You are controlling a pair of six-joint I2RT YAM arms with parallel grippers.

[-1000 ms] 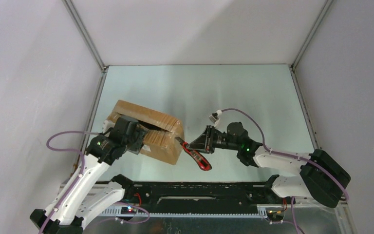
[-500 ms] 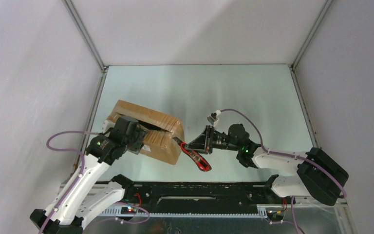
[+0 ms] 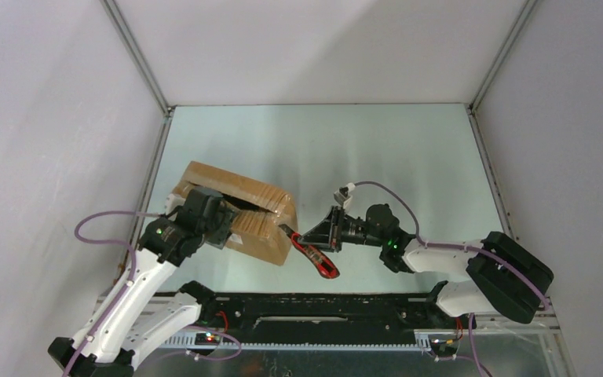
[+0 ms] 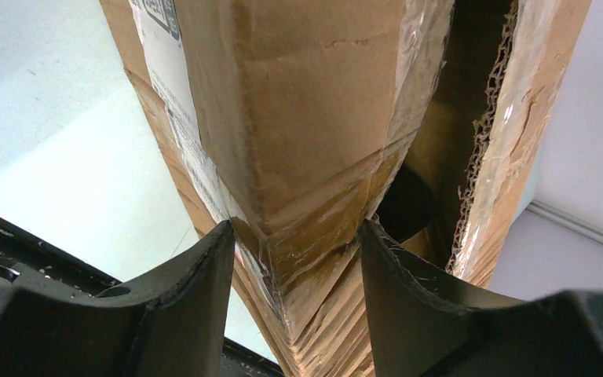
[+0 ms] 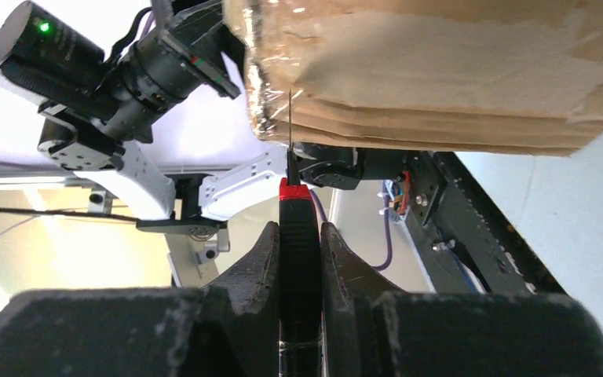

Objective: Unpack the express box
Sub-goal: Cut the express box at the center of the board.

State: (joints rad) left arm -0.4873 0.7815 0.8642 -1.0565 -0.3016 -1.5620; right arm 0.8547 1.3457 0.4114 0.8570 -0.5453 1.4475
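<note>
Surroundings: pale green table [image 3: 377, 149], white walls, a black rail [image 3: 322, 302] along the near edge.
In the way: the left arm's wrist hung over the carton's near-left end.
Express box [image 3: 239, 206]: on the table's left side, lying askew, top seam gaping, white label [image 4: 157, 47] on one side.
Left gripper [image 4: 297, 236]: jaws partly spread, pinching a taped corner of the carton, both fingers on cardboard.
Right gripper [image 5: 299, 236]: clamped on a red-and-black utility knife [image 3: 319, 261], its blade [image 5: 290, 118] against the carton's taped right-hand corner.

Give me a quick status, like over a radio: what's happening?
Left gripper clamped on the express box wall. Right gripper shut on a red-handled knife, blade at the box's taped edge. Nothing seen in the way.
</note>
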